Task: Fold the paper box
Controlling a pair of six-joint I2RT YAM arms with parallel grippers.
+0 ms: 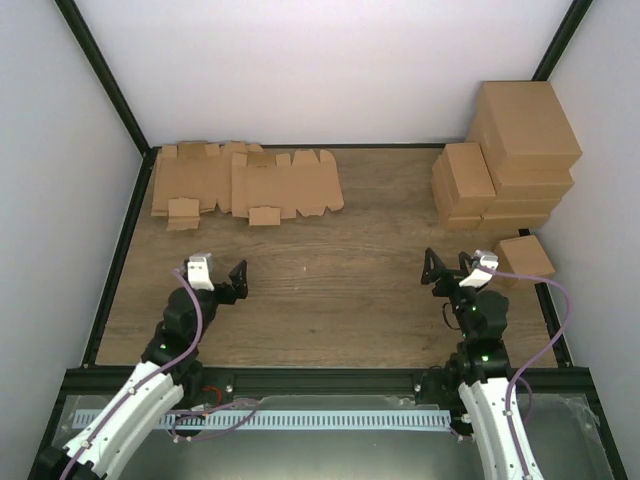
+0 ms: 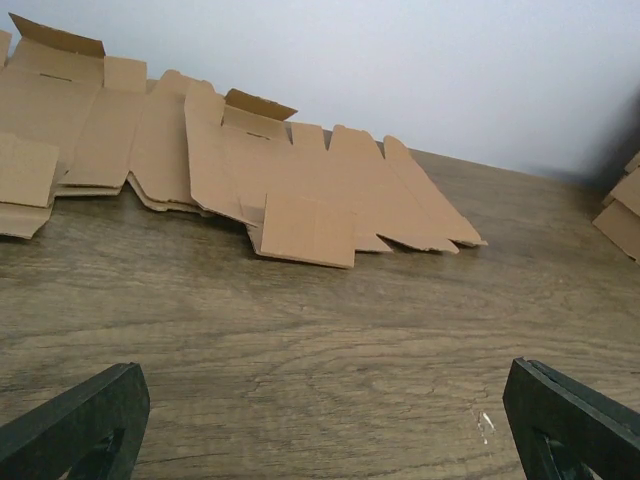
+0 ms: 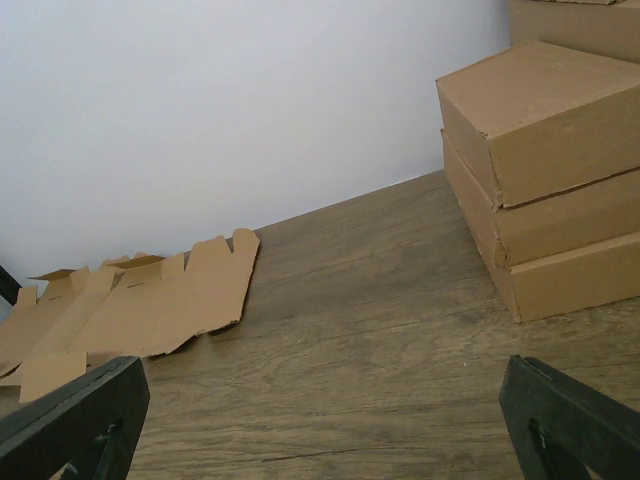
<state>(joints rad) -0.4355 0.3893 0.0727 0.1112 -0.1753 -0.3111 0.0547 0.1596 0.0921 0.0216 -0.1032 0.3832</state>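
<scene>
1. The left hand [image 1: 213, 276], black and two-fingered, is hovering released over the near left of the brown wood-grain worktop [image 1: 330, 300]. Its fingers are standing wide apart with nothing between them.
2. The right hand [image 1: 448, 267] is hovering likewise over the near right, released and gripping nothing.
3. The paper box [image 1: 287, 185], a flat, unfolded sheet of plain brown die-cut cardboard with creased panels and notched tabs, is lying at the far left-centre of the worktop. It is close to the white back wall [image 1: 300, 70] and well apart from both hands.
4. One small flap [image 2: 258, 103] is standing up at the sheet's far edge.
5. A second flat brown cardboard sheet [image 1: 190, 178] is lying to its left, and the paper box is overlapping its edge.
6. A stack of closed brown cardboard boxes [image 1: 510, 160] is sitting in the far right corner.
7. One small closed brown cardboard box [image 1: 526, 257] is resting on the worktop just beside the right hand, on its right.
</scene>
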